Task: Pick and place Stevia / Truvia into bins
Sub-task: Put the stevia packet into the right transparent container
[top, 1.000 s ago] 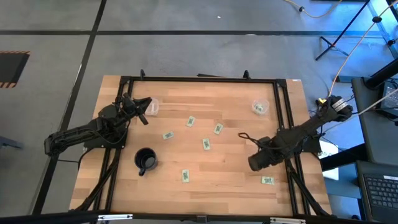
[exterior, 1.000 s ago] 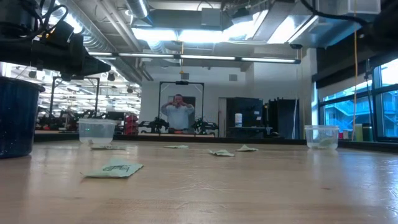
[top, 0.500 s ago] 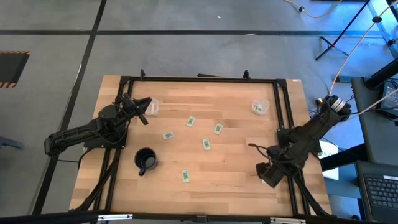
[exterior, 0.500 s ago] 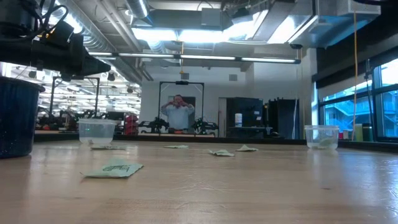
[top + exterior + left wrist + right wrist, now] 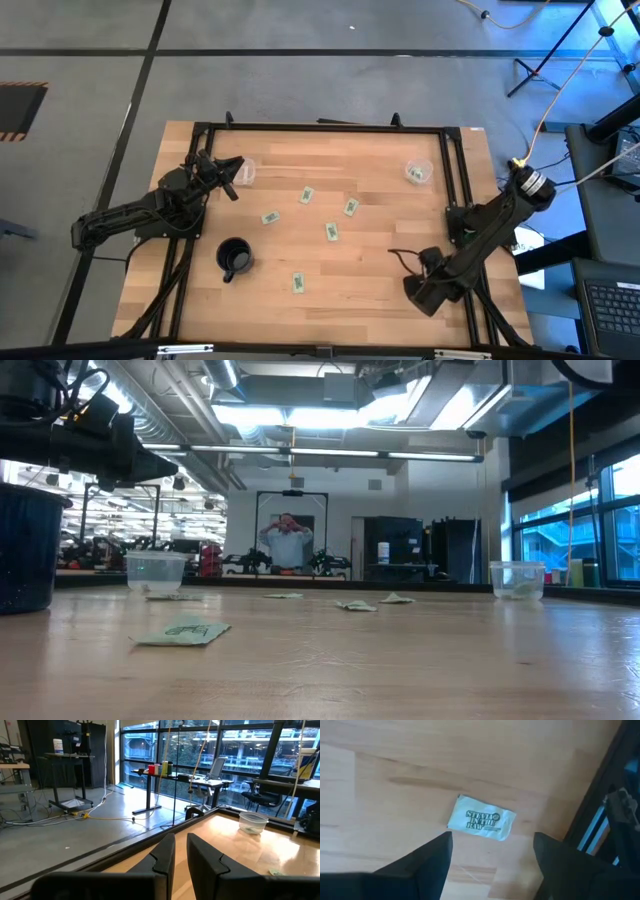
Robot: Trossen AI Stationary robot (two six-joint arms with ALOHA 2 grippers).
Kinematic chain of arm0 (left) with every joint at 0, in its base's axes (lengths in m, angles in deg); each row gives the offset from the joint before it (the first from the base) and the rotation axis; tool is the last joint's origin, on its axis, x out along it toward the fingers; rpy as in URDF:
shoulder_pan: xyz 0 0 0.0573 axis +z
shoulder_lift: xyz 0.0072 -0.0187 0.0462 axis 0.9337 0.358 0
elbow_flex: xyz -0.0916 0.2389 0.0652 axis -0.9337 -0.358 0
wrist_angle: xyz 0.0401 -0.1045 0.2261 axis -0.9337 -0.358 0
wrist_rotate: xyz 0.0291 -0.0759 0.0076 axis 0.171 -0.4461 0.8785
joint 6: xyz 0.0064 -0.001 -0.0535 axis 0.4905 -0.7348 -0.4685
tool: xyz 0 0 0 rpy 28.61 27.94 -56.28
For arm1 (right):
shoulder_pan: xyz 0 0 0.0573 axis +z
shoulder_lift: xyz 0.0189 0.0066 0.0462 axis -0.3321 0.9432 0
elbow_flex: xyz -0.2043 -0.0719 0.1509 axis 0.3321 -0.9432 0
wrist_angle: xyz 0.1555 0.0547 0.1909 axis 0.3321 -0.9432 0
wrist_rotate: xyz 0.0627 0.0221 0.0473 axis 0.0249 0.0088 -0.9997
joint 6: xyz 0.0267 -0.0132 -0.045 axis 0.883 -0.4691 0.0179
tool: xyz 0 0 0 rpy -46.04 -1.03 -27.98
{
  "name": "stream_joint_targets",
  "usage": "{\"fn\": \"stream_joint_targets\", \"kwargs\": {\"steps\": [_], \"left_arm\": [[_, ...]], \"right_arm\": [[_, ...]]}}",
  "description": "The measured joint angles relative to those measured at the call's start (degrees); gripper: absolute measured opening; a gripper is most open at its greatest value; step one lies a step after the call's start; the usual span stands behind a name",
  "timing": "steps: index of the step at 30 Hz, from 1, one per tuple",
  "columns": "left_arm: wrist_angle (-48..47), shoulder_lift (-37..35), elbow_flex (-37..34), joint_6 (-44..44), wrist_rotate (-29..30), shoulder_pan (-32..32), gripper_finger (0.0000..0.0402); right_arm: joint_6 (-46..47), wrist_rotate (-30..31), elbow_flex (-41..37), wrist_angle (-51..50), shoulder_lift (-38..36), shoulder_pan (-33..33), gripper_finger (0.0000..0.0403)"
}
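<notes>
right wrist view: my right gripper (image 5: 490, 852), jaws spread, hangs over a sachet (image 5: 481, 824) printed "stevia in the raw", lying flat on the pale wood worktop (image 5: 395, 765) by its black frame.

**Pale green on blond wood, black metal all round**

The table (image 5: 370, 250) is seen in light blond wood, framed in black. Pale green and white sachets (image 5: 331, 232) are scattered near its centre; one sachet (image 5: 481, 824) is shown with dark "Stevia In The Raw" lettering. A black mug (image 5: 234, 258) is picked out at 9 o'clock. Clear cups are noted at 10 o'clock (image 5: 244, 172) and 2 o'clock (image 5: 418, 172). Both arms are rendered dark.
</notes>
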Motion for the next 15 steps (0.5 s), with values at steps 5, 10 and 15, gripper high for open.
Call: {"fn": "stream_joint_targets", "kwargs": {"steps": [5,10,15], "left_arm": [[0.0,0.0,0.0,-0.8,0.0,0.0,0.0043],[0.0,0.0,0.0,-0.8,0.0,0.0,0.0043],[0.0,0.0,0.0,-0.8,0.0,0.0,0.0043]], "right_arm": [[-0.1,0.0,0.0,1.2,1.0,0.1,0.0268],[-2.1,0.1,-3.8,5.4,-0.7,0.4,0.0262],[-7.8,0.8,-11.0,11.9,-2.5,0.5,0.0261]]}}
